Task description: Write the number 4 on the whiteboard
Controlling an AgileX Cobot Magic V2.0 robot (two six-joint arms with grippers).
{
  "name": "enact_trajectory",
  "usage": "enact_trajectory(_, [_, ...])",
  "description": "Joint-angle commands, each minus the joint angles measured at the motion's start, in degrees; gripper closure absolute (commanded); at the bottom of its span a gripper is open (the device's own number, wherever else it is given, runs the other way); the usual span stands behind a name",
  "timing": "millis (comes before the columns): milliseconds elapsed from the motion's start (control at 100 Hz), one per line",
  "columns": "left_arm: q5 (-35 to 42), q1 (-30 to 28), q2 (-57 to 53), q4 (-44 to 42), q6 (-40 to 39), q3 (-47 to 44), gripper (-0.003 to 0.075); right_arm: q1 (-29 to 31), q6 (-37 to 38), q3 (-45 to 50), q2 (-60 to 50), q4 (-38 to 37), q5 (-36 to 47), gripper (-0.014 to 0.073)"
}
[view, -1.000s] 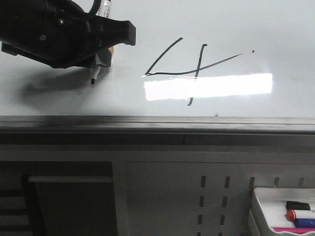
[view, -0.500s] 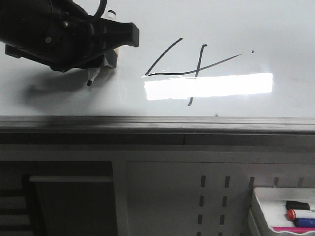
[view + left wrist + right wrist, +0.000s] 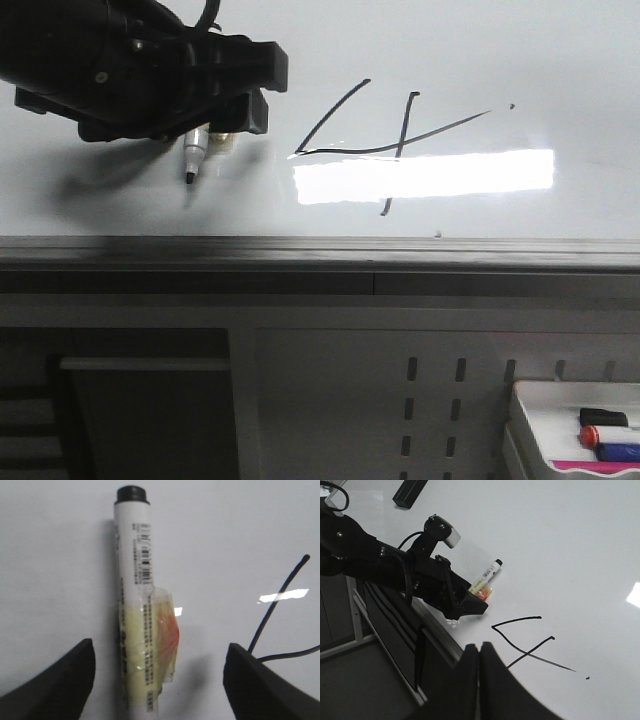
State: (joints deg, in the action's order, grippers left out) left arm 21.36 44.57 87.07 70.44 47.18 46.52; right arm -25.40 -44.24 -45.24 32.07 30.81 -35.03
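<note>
A thin black number 4 (image 3: 402, 130) is drawn on the glossy whiteboard (image 3: 480, 50), its stem crossing the bright glare. Its strokes also show in the right wrist view (image 3: 530, 652) and at the edge of the left wrist view (image 3: 277, 600). A white marker (image 3: 137, 595) with yellowish tape lies flat on the whiteboard (image 3: 225, 540). My left gripper (image 3: 160, 647) is open around it, both fingers well clear of the barrel. In the front view the marker (image 3: 192, 155) pokes out below the left gripper (image 3: 225, 110), left of the 4. My right gripper (image 3: 479, 647) is shut and empty, away from the 4.
A grey metal rail (image 3: 320, 255) runs along the whiteboard's near edge. Below it is a grey perforated panel (image 3: 430, 400) and a white tray (image 3: 530, 400) holding markers (image 3: 610, 437). A black block (image 3: 410, 491) lies on the far part of the whiteboard (image 3: 570, 555).
The left gripper has shifted slightly right. The marker now shows more below it, its tip lower and pointing straight at the near rail. The 4 is unchanged.
</note>
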Motion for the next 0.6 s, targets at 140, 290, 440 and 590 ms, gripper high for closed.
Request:
enact_trajectory(140, [2.1, -0.1, -4.2, 1.9, 0.1, 0.7, 0.0160, 0.3, 0.2, -1.4, -0.2, 0.9, 3.8, 0.0632])
enact_trajectory(290, [1.7, 2.9, -12.8, 2.0, 3.0, -0.3, 0.0174, 0.3, 0.2, -1.4, -3.3, -0.7, 2.4, 0.0632])
enact_trajectory(440, [1.7, 6.1, -24.0, 2.4, 6.0, -2.8, 0.0230, 0.3, 0.7, 0.6, -9.6, -4.5, 2.2, 0.0633])
enact_trajectory(590, [1.6, 8.0, -34.2, 2.4, 6.0, -7.8, 0.0387, 0.3, 7.5, 4.8, -17.2, -12.2, 0.5, 0.0633])
